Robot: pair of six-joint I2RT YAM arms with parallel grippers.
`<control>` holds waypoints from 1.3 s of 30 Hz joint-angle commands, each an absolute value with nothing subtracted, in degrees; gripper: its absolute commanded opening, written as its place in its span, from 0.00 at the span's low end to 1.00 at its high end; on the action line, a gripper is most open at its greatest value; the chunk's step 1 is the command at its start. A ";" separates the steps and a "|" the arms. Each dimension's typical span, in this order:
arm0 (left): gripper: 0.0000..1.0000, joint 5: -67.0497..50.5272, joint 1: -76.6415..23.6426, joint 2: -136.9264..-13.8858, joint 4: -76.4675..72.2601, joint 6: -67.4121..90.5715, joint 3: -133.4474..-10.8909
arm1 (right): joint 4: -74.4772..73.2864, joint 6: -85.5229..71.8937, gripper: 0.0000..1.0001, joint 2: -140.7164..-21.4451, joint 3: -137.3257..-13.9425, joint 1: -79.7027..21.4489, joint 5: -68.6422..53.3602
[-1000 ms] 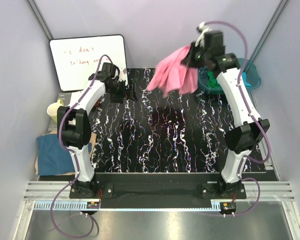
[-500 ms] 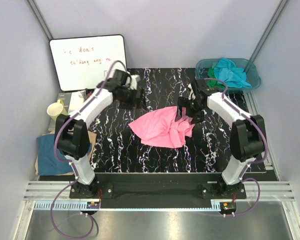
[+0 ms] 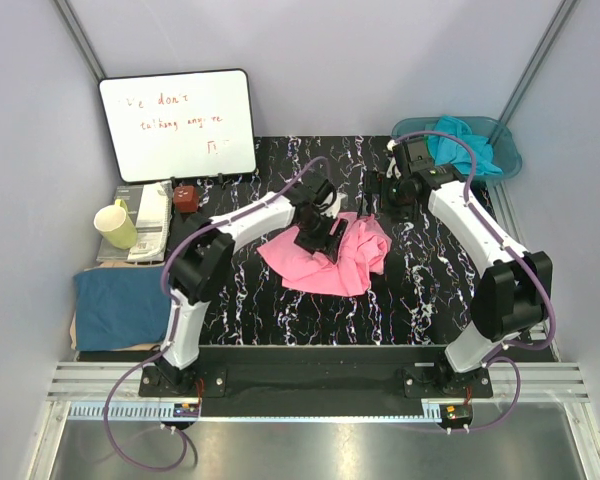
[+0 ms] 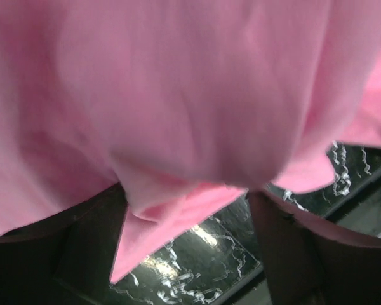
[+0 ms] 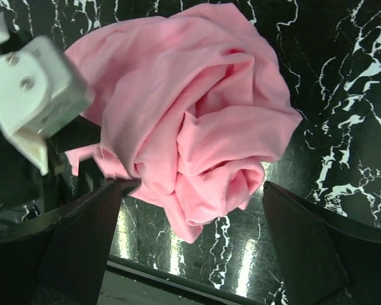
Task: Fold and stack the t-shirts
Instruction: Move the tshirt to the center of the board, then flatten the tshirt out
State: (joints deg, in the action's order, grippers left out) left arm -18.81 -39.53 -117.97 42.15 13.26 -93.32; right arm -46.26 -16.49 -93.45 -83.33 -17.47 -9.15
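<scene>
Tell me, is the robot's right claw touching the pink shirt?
Apart. The right wrist view shows the right gripper open above the pink t-shirt, which lies crumpled on the table beneath, clear of its fingers.

Blurred pink t-shirt (image 4: 190,95) overflows the left wrist view's edges.

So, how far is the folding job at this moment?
Done: a dark blue t-shirt lies flat at the left, apparently folded. In hand: the pink t-shirt lies crumpled on the table; the left gripper is down on it, jaws apart, the right gripper open nearby. Left: the turquoise t-shirt in the basin.
</scene>
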 commanded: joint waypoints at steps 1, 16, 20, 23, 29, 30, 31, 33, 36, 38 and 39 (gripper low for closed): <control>0.58 -11.45 -39.55 -122.85 45.43 12.92 -101.93 | -47.55 -14.77 1.00 -91.14 -85.26 -17.49 -6.77; 0.00 5.27 -36.31 -107.67 48.86 15.37 -99.40 | -47.55 -15.38 1.00 -90.17 -79.46 -17.40 -10.19; 0.00 6.59 -31.13 -109.15 51.32 16.96 -102.38 | -48.69 -15.64 0.99 -93.60 -78.22 -17.49 -11.78; 0.00 8.17 -28.40 -113.02 53.95 17.31 -106.42 | -48.78 -16.00 0.99 -96.06 -77.96 -17.49 -11.08; 0.00 13.27 -24.27 -122.33 59.76 17.58 -116.18 | -48.78 -15.56 0.98 -100.72 -80.68 -17.40 -11.16; 0.21 12.40 -23.65 -124.34 60.72 17.67 -117.32 | -48.78 -15.64 0.98 -101.77 -81.47 -17.32 -11.95; 0.42 11.35 -23.03 -124.97 61.43 18.01 -119.51 | -48.78 -15.82 0.98 -102.30 -81.91 -17.40 -12.30; 0.77 9.85 -22.50 -123.68 61.96 18.10 -119.54 | -48.78 -16.08 0.97 -103.18 -82.79 -17.40 -12.65; 0.98 7.75 -23.73 -115.80 57.06 17.32 -112.19 | -48.69 -16.35 0.97 -103.27 -83.23 -17.40 -13.01; 0.99 5.46 -25.57 -111.56 53.29 16.61 -107.78 | -48.78 -16.61 0.97 -103.10 -83.15 -17.40 -13.18; 0.99 3.36 -26.45 -108.31 52.39 16.44 -103.75 | -48.78 -16.61 0.97 -103.10 -83.06 -17.40 -13.18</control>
